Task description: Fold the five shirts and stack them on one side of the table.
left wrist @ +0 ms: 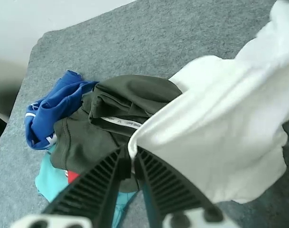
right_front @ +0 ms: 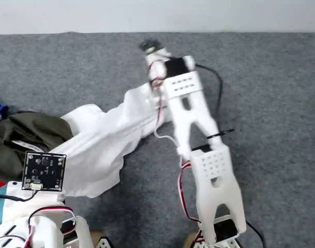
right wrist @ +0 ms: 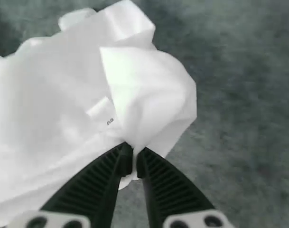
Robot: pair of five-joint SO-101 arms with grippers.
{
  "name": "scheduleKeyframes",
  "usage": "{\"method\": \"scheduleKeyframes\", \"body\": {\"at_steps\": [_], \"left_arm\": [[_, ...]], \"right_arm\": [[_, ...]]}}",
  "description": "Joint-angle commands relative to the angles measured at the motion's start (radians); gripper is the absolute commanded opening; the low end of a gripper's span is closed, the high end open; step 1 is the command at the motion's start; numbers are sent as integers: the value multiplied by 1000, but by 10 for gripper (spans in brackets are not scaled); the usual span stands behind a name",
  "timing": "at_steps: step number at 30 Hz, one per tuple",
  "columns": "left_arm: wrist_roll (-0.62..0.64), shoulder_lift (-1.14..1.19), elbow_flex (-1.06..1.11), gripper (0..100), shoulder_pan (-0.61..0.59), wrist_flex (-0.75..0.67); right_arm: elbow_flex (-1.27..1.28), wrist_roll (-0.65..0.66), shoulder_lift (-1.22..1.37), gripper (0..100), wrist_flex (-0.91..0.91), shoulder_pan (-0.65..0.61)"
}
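Observation:
A white shirt hangs stretched between my two arms above the grey table. My right gripper is shut on a bunched edge of the white shirt; in the high view this arm's gripper is at the cloth's far end. My left gripper is shut on a corner of the white shirt near the front left. Beneath and beside it lies a pile: a dark olive shirt, a blue shirt, a teal shirt with a red patch showing. The olive shirt lies at the table's left.
Grey felt table lies bare to the right and at the back. The right arm's white links stretch across the middle. The left arm's base and camera board sit at the front left. The table's left edge runs close to the pile.

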Motion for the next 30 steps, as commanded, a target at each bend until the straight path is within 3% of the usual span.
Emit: {"method": "scheduleKeyframes", "body": {"at_steps": [1,11,18,26,30], "left_arm": [[-8,0,1,5,-3,-78],[-6,0,136,5,35,-259],[-6,2,209,5,245,-256],[-6,2,283,5,269,-261],[-8,2,309,6,269,-261]], "right_arm": [[127,72,-197,9,44,96],[733,164,-596,9,42,177],[1000,161,-739,9,41,179],[1197,181,-941,14,44,180],[1269,219,-1056,160,45,206]]}}
